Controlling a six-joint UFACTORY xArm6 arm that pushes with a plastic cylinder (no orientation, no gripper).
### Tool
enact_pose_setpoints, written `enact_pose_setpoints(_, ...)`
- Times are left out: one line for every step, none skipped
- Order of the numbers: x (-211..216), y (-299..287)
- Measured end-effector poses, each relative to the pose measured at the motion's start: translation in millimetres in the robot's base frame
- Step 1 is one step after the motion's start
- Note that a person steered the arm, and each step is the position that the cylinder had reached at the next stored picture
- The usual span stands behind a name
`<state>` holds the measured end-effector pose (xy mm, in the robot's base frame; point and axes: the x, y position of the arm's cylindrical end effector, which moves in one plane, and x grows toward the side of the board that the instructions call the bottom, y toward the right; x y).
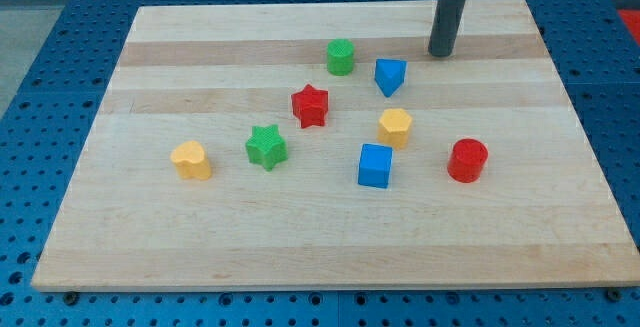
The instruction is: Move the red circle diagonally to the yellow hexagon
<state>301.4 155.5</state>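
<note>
Red circle (467,160) near the board's right edge, below-right of the yellow hexagon (395,126), apart from it. My tip (441,54) near the top edge, well above both, touching nothing, no jaws to open. Needs to get round to the circle's lower-right side.

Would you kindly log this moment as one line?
my tip: view's top right, touching nothing | red circle: lower right of yellow hexagon, apart
</note>
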Motion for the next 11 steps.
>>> enact_pose_setpoints(-1, 6)
enact_pose_setpoints(0, 17)
enact_pose_setpoints(26, 103)
enact_pose_setpoints(108, 141)
enact_pose_setpoints(210, 141)
enact_pose_setpoints(306, 112)
enact_pose_setpoints(317, 65)
enact_pose_setpoints(279, 30)
enact_pose_setpoints(238, 17)
enact_pose_setpoints(226, 16)
enact_pose_setpoints(207, 5)
